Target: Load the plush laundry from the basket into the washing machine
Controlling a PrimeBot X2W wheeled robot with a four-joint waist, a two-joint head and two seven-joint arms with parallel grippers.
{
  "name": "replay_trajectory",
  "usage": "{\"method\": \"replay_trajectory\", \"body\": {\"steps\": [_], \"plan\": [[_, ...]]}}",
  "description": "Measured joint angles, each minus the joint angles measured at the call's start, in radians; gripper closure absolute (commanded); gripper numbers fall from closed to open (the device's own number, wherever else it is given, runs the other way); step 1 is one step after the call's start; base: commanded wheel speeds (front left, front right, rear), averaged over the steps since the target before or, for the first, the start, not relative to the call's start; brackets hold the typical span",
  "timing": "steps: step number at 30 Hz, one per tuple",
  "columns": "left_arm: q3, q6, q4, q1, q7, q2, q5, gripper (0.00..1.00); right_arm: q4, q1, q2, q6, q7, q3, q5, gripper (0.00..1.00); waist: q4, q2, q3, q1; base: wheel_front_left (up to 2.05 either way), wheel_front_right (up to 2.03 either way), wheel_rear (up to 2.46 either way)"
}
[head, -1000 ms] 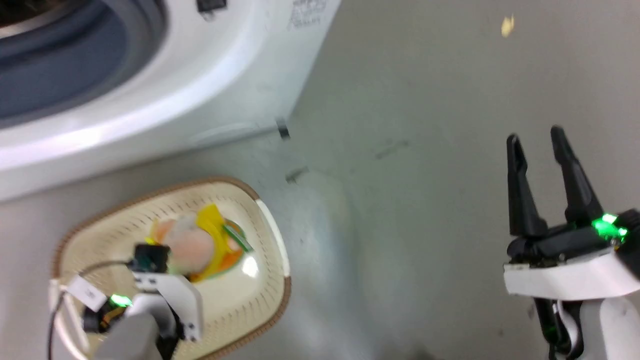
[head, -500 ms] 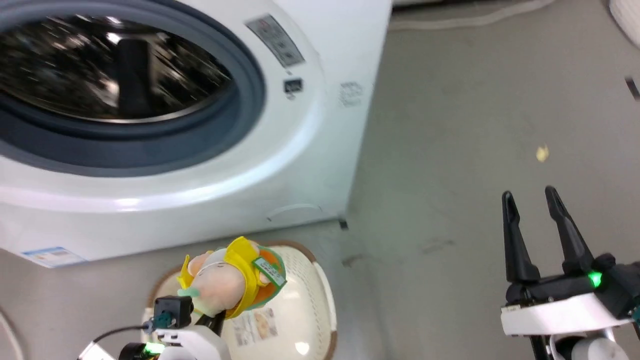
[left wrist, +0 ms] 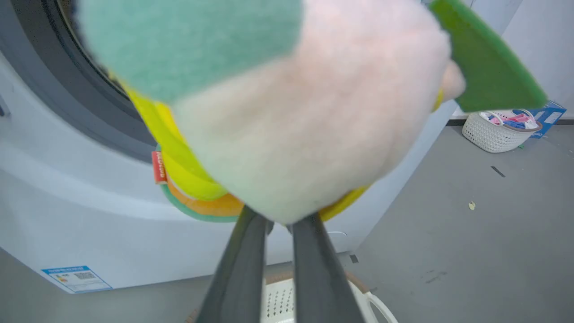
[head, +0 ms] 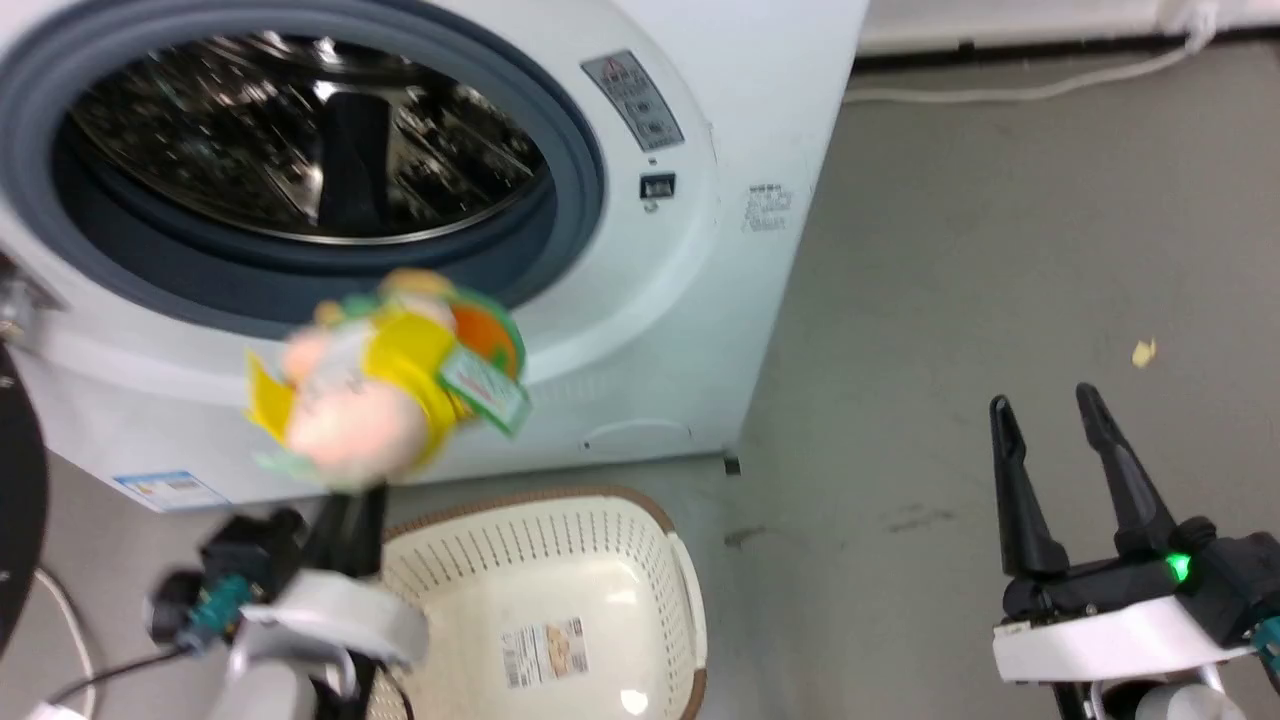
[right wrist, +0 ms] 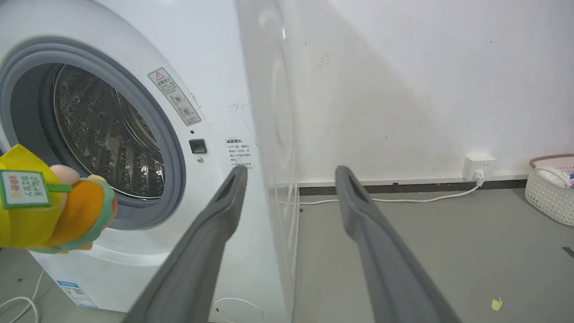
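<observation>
Right tool [head: 1042, 400] is sitting low on the robot's right over bare floor [head: 950, 250], fingers standing apart, gripping nothing and taking no part. Left tool [left wrist: 278, 222] is pinching the plush laundry [head: 385, 375] from below, its two dark fingers [left wrist: 242, 269] nearly together on the underside of the pale-pink head, and is carrying it in the air. Basket [head: 540, 497] is sitting on the floor just in front of the washing machine [head: 700, 260]. Its printed label [head: 545, 650] is showing on the inner bottom, and no other laundry is showing in the part I can see. The toy is hanging above and beyond the basket, well clear of the rim, with its paper tag [head: 480, 385] dangling on the right. It is held in front of the white front panel, level with the lower edge of the porthole, so it is not inside yet. It is looking blurred in the head view, so I am reading it as being in transit. Behind it the grey gasket [head: 575, 180] is ringing an uncovered opening and the steel drum [head: 300, 140] is showing, with nothing visible in it. Judging progress: the pick out of the basket is looking done and the carry is roughly halfway. What is remaining is pushing the toy through the porthole, letting go, and pulling the arm out. Far back, a second white basket [left wrist: 497, 130] of clothes is sitting by the wall.
</observation>
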Motion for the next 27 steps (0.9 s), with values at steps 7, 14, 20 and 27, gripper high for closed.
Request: {"method": "replay_trajectory", "body": {"steps": [7,14,20,27], "plan": [[0.086,-0.011,-0.112,-0.151,0.0,0.042,0.043,1.0,-0.02,-0.055,0.0,0.0,0.0,-0.006,0.011,0.0,-0.026,0.0001,0.121,0.0002,0.0,0.0,0.0],[0.109,-0.029,-0.041,-0.419,0.082,0.16,0.047,1.0,-0.029,-0.096,0.0,0.0,0.0,0.0,0.012,0.0,-0.059,0.0,0.272,0.0003,0.0,0.0,0.0],[0.102,-0.047,0.124,-0.639,0.23,0.298,0.054,1.0,-0.036,-0.14,0.0,0.0,0.0,-0.026,0.038,0.0,-0.106,0.0,0.383,0.0004,0.0,0.0,0.0],[0.029,-0.063,0.323,-0.897,0.425,0.391,0.052,1.0,-0.04,-0.169,0.0,0.0,0.0,-0.033,0.061,0.0,-0.165,0.0,0.471,0.0003,0.0,0.0,0.0]]}}
